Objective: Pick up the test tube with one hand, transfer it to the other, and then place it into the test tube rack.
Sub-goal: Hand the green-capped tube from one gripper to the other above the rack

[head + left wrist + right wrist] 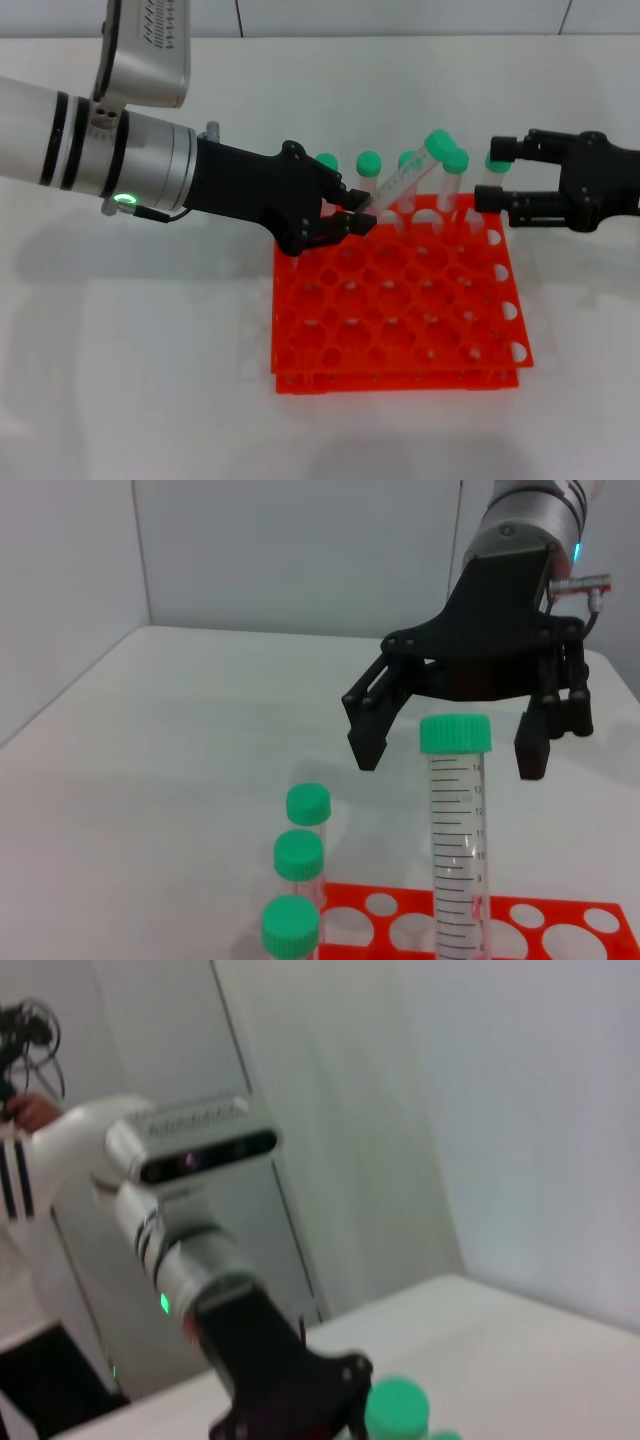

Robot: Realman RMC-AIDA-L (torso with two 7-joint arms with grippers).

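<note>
The held test tube [456, 840] runs off the frame edge in the left wrist view, so its lower end and the left tool's grip on it can't be seen there. In the head view that lower end sits buried between the left tool [352, 213] fingers. The right tool [492, 172] is cut off by the head frame's edge past its body. In the right wrist view the left tool [290, 1405] is blurry and cropped, fingers not visible.
</note>
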